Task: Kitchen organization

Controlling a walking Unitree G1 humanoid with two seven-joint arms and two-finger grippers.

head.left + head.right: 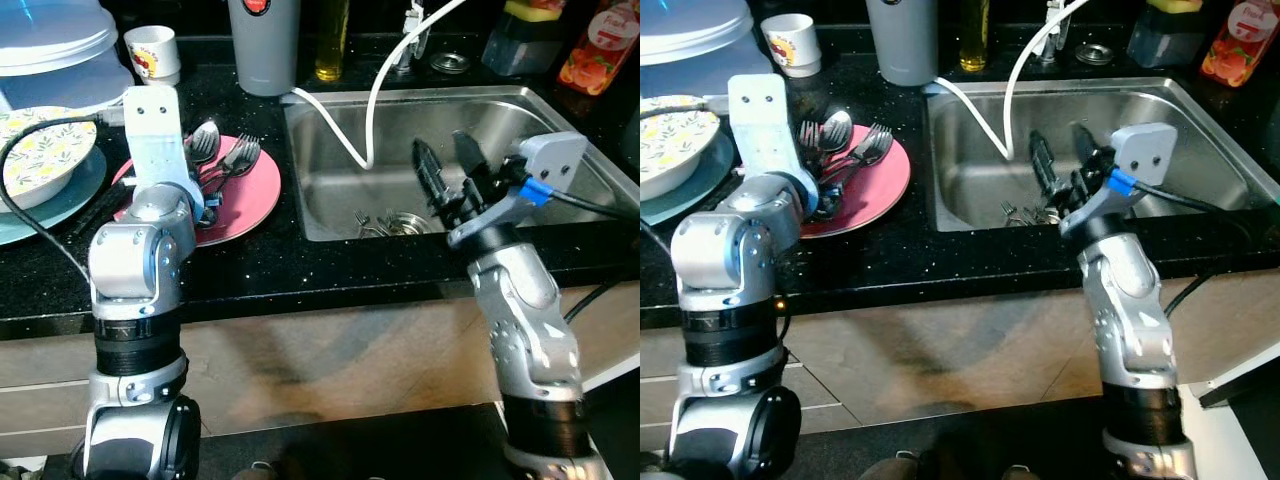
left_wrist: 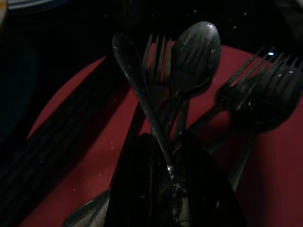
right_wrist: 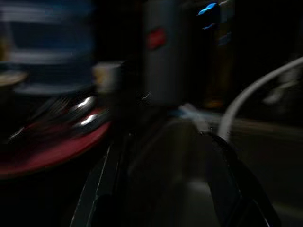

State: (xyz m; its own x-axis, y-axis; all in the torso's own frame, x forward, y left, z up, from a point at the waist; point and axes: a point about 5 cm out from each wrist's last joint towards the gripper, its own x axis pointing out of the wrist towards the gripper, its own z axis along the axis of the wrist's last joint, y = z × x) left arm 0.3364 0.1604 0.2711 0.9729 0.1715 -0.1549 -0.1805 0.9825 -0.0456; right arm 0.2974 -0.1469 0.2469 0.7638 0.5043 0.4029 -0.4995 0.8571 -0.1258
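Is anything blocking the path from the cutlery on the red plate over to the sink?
Nothing visible does. The left gripper is down on the cutlery on the red plate; only bare black counter lies between the plate and the sink. The right gripper hovers open over the basin.

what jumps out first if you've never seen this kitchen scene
The red plate piled with forks and spoons on the black counter, where the left pincer has closed on a utensil handle. Right of it, the steel sink with a white hose hanging in, and the right pincer held open above the basin.
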